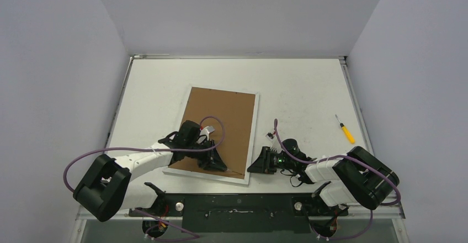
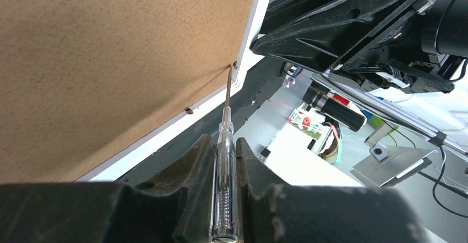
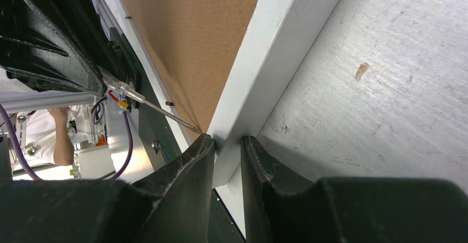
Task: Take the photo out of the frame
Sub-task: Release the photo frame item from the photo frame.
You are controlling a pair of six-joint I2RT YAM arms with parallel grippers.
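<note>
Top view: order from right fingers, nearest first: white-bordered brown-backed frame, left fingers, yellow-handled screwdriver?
1. White-bordered brown-backed frame: near right corner between the right fingers.
2. Left fingers: over frame's near end, to the left.
3. Yellow-handled screwdriver: loose, far right.

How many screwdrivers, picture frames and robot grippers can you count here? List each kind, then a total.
Screwdrivers: 2, clear-handled screwdriver, yellow-handled screwdriver
Frames: 1, the picture frame
Grippers: 2, left gripper, right gripper
Total: 5
</note>
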